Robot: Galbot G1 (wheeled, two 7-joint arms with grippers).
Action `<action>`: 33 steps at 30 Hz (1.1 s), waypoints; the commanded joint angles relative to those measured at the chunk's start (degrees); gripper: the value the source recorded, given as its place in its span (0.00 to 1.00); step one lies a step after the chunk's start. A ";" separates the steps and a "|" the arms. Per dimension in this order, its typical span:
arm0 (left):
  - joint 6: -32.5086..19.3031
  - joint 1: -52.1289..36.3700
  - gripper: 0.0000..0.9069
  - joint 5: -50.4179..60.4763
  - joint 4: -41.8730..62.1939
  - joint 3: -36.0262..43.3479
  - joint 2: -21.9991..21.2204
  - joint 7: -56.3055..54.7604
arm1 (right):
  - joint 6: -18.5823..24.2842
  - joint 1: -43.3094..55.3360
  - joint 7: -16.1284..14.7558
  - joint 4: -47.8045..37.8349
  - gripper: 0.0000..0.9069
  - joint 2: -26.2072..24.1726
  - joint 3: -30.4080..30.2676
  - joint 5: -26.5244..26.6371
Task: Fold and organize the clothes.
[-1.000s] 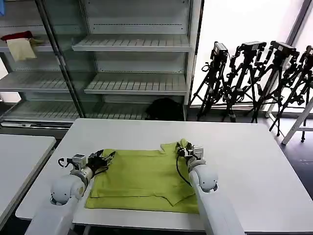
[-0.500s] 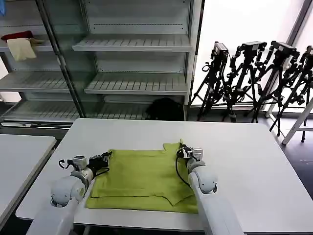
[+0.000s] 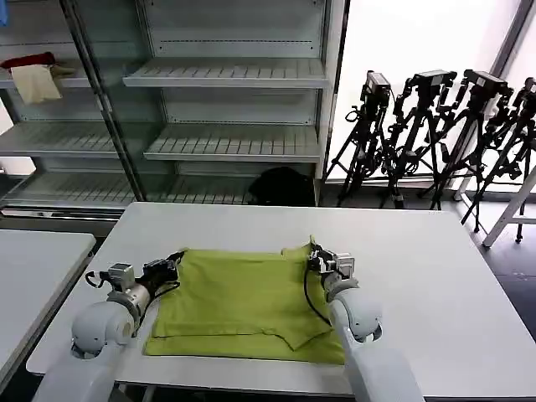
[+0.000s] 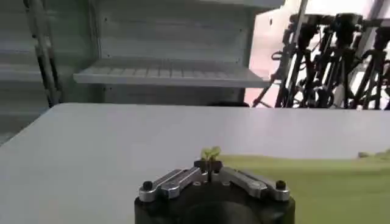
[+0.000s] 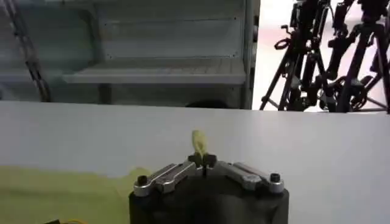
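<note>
Both my grippers pinch the T-shirt (image 3: pixel 243 301), which lies flat on the white table (image 3: pixel 419 276). My left gripper (image 3: pixel 174 261) clamps its far left corner; my right gripper (image 3: pixel 316 254) clamps its far right corner.

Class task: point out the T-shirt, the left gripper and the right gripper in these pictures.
T-shirt (image 3: pixel 239 293), head view, middle of the flat cloth.
left gripper (image 3: pixel 174 261), head view, tips pinching the shirt's corner.
right gripper (image 3: pixel 315 256), head view, tips pinching the shirt's edge.
</note>
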 commanded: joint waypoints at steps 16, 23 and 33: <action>-2.09 23.74 0.00 -6.74 -13.60 -10.60 1.69 4.50 | 0.55 -29.76 -4.84 23.56 0.00 -1.59 4.49 -2.20; -2.02 25.41 0.00 -3.52 -14.99 -10.98 1.45 4.52 | 0.60 -30.50 -4.82 23.96 0.00 -1.39 4.36 -4.11; -2.02 27.00 0.27 2.84 -17.02 -10.00 -0.61 4.09 | 0.69 -30.58 -4.90 23.45 1.00 -0.86 4.56 -8.29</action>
